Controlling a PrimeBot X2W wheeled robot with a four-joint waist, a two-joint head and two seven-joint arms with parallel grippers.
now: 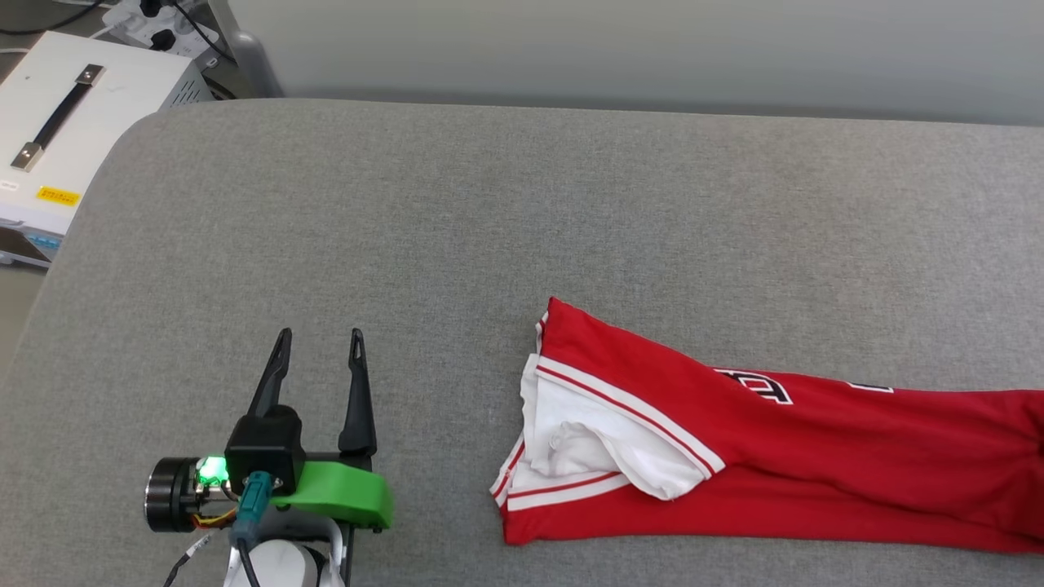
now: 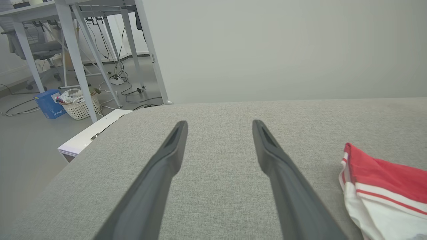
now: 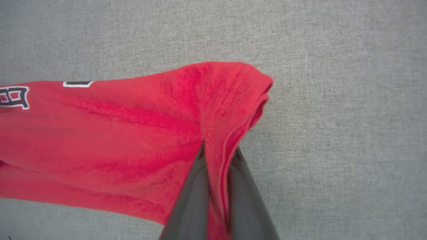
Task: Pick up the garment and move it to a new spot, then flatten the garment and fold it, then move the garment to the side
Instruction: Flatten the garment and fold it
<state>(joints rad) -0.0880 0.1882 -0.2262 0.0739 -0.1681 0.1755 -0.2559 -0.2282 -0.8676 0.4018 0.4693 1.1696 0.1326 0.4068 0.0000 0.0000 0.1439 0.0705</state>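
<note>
The garment (image 1: 799, 456) is a red jersey with white sleeves and striped trim, lying stretched across the grey table (image 1: 489, 212) at the lower right and running off the head view's right edge. My left gripper (image 1: 320, 342) stands open over bare table, well left of the garment. The left wrist view shows that gripper (image 2: 220, 128) with its fingers spread and the garment's sleeve end (image 2: 383, 186) off to the right. In the right wrist view my right gripper (image 3: 218, 151) is shut on a pinched fold of the garment (image 3: 133, 133) near its red hem end.
A white box (image 1: 73, 122) with a black handle sits off the table's far left corner, with power sockets (image 1: 159, 24) behind it. Desk legs, cables and a basket (image 2: 80, 105) stand on the floor beyond the table's rounded corner.
</note>
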